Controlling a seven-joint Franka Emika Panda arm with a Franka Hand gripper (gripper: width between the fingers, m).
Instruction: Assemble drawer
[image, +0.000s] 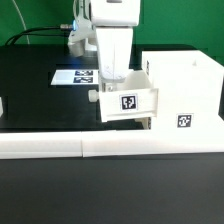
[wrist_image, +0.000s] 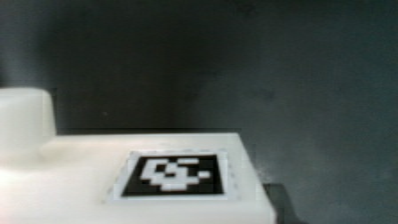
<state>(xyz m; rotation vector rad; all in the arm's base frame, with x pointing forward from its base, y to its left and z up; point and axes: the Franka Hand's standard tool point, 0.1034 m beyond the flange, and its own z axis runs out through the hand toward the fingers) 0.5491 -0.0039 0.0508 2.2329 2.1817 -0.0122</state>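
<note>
Gripper (image: 112, 80): frame centre, over tray (image: 128, 102), finger opening cannot be told | tray partly inside case (image: 185, 95), right

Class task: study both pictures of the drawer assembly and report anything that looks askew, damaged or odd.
Nothing looks damaged or spilled. The small tray sits only partly inside the case, sticking out toward the exterior view's left, directly under the gripper. That suggests mid-insertion, not a fault.

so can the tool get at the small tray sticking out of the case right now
Probably yes: the tool hangs directly over the small tray, which juts from the case, with nothing between them.
</note>
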